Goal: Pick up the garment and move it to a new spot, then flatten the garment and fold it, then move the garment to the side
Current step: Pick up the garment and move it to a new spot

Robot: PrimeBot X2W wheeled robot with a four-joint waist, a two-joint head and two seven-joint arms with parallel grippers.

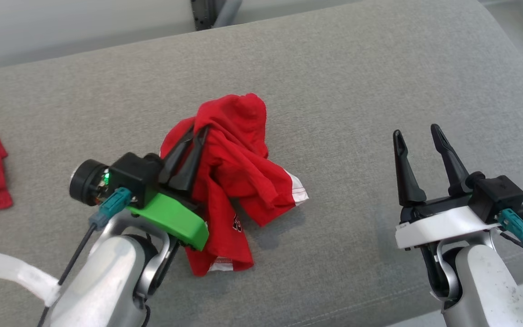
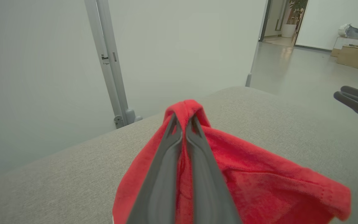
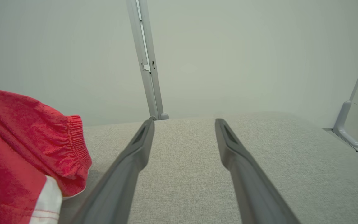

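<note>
A grey fabric-covered bench is carrying a crumpled red cloth garment with white trim near its middle. The left claw is clamping a fold of it. The right claw is hovering spread apart and empty nearer the right edge.

Two rounded silver-grey forearms, left gripper with long dark tapered fingers, bright green plate, right gripper above a white plate, black camera boxes, teal plugs, thin black cables
</note>
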